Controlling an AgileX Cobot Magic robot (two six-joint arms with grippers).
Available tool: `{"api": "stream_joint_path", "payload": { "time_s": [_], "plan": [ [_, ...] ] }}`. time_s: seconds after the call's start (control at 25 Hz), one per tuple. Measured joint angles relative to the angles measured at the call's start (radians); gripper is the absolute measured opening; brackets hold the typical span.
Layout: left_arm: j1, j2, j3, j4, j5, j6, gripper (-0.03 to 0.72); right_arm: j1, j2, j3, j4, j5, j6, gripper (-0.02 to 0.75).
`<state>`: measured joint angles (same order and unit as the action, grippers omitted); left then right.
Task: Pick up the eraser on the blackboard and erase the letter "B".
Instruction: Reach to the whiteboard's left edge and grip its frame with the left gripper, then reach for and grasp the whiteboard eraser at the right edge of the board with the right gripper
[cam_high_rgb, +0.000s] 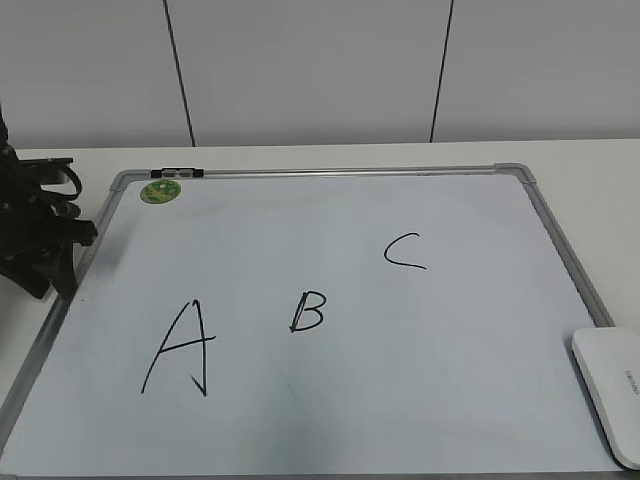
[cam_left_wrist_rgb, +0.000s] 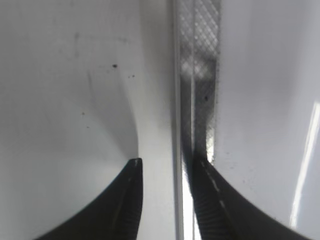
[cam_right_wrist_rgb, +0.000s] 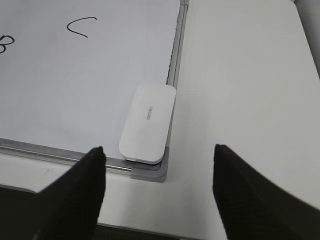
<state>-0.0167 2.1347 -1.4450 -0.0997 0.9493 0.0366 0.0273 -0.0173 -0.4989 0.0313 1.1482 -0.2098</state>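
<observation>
White bench surface carries the blackboard (cam_high_rgb: 520, 175). At the left edge of the exterior view, my left tool (cam_left_wrist_rgb: 165, 167) is closing, its fingers slightly apart astride the board's frame. At lower centre stands the letter "B" (cam_high_rgb: 307, 311), intact, between "A" (cam_high_rgb: 182, 348) and "C" (cam_high_rgb: 404, 251). At lower right, the eraser (cam_right_wrist_rgb: 148, 122) lies flat in the board's corner. My right tool (cam_right_wrist_rgb: 159, 172) hovers short of it, fingers spread wide, presumably to straddle its width.
</observation>
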Motion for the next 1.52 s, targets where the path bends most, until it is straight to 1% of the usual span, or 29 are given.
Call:
{"api": "stream_joint_path", "payload": {
  "time_s": [0.16, 0.2, 0.24, 0.36, 0.4, 0.44, 0.72, 0.84, 0.92, 1.08, 1.16, 1.24, 1.36, 1.52],
  "plan": [
    [0.0, 0.003, -0.002, -0.002, 0.0, 0.001, 0.262, 0.0, 0.0, 0.0, 0.0, 0.0, 0.0, 0.501],
    [0.0, 0.003, -0.004, -0.003, 0.0, 0.001, 0.25, 0.0, 0.0, 0.0, 0.0, 0.0, 0.0, 0.501],
    [0.0, 0.003, -0.004, -0.006, 0.002, 0.001, 0.218, 0.0, 0.0, 0.0, 0.0, 0.0, 0.0, 0.501],
    [0.0, 0.003, -0.004, -0.016, 0.006, 0.001, 0.06, 0.0, 0.0, 0.0, 0.0, 0.0, 0.0, 0.501],
    [0.0, 0.003, -0.004, -0.016, 0.006, 0.001, 0.035, 0.0, 0.0, 0.0, 0.0, 0.0, 0.0, 0.501],
    [0.0, 0.003, -0.004, -0.019, 0.008, 0.001, 0.026, 0.0, 0.0, 0.0, 0.0, 0.0, 0.0, 0.501],
    [0.0, 0.003, -0.004, -0.023, 0.008, -0.001, 0.022, 0.0, 0.0, 0.0, 0.0, 0.0, 0.0, 0.501],
    [0.0, 0.003, -0.004, -0.021, 0.008, -0.001, 0.022, 0.0, 0.007, -0.004, 0.0, 0.001, 0.033, 0.501],
    [0.0, 0.003, -0.004, -0.019, 0.008, -0.002, 0.022, 0.0, 0.057, -0.03, -0.006, 0.02, 0.043, 0.501],
    [0.0, 0.005, -0.004, -0.018, 0.008, -0.002, 0.022, 0.0, 0.245, -0.106, -0.049, 0.068, 0.051, 0.501],
    [0.0, 0.005, -0.004, -0.018, 0.01, -0.002, 0.022, 0.0, 0.346, -0.136, -0.046, 0.08, 0.052, 0.501],
    [0.0, 0.005, -0.006, -0.018, 0.013, -0.002, 0.022, 0.0, 0.434, -0.148, -0.005, 0.078, 0.055, 0.501],
    [0.0, 0.005, -0.006, -0.014, 0.016, -0.002, 0.022, 0.004, 0.522, -0.154, 0.095, 0.074, 0.057, 0.502],
    [0.0, 0.005, -0.008, -0.014, 0.018, -0.002, 0.022, 0.004, 0.596, -0.154, 0.143, 0.023, 0.07, 0.539]
  ]
}}
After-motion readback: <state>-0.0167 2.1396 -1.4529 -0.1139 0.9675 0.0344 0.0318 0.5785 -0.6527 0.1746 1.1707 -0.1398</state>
